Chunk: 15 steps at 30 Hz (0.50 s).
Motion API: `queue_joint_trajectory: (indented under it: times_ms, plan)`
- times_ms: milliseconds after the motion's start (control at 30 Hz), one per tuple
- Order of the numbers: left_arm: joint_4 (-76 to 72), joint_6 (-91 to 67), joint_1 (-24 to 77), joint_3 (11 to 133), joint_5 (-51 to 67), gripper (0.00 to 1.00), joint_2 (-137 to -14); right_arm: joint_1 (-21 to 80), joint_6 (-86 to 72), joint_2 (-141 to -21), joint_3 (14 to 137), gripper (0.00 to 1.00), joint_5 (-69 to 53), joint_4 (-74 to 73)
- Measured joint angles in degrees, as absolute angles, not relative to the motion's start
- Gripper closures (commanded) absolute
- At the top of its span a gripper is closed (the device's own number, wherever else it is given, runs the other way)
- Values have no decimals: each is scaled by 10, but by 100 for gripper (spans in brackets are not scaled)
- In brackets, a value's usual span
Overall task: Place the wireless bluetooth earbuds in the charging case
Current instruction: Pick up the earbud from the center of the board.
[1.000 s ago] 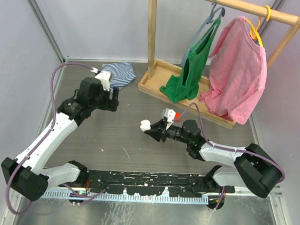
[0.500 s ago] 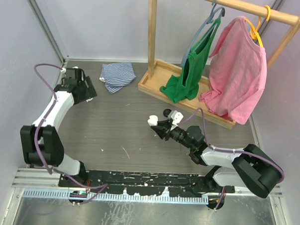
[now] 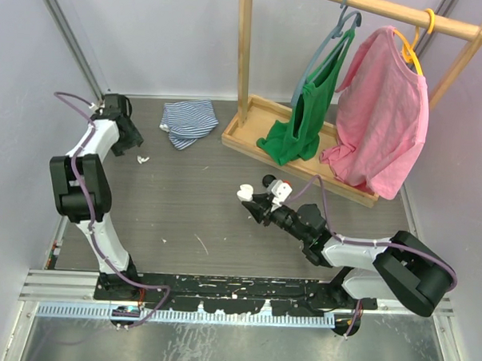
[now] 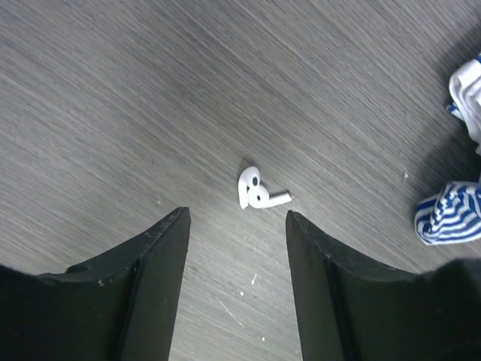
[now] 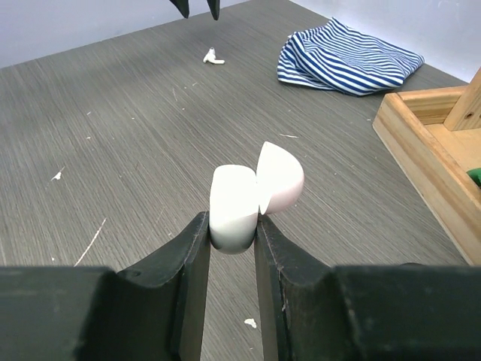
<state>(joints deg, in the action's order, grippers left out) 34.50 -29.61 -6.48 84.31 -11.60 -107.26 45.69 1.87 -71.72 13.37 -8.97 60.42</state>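
So the left hand (image 4: 237, 216) hangs wide open over the grey wood-grain table (image 4: 113, 90), nothing in it. The two small white plastic earbuds (image 4: 255, 188) lie on the table just ahead of its black fingers (image 4: 161, 256), over in the far left corner, near a crumpled blue-and-white striped cloth (image 3: 187, 121). They look like they're touching each other, can't swear to it though. The right hand (image 5: 231, 219) is clamped on the white rounded plastic charging case (image 5: 233, 203), lid flipped open, held up off the table around the middle, well apart from the earbuds.
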Motion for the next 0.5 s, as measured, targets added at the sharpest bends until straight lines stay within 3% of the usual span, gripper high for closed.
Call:
queue_joint_trajectory:
  times_ms: [500]
  plan:
    - [399,-296,-65,931,-131,57,-1186,474,48,-723,134,99,-63,604]
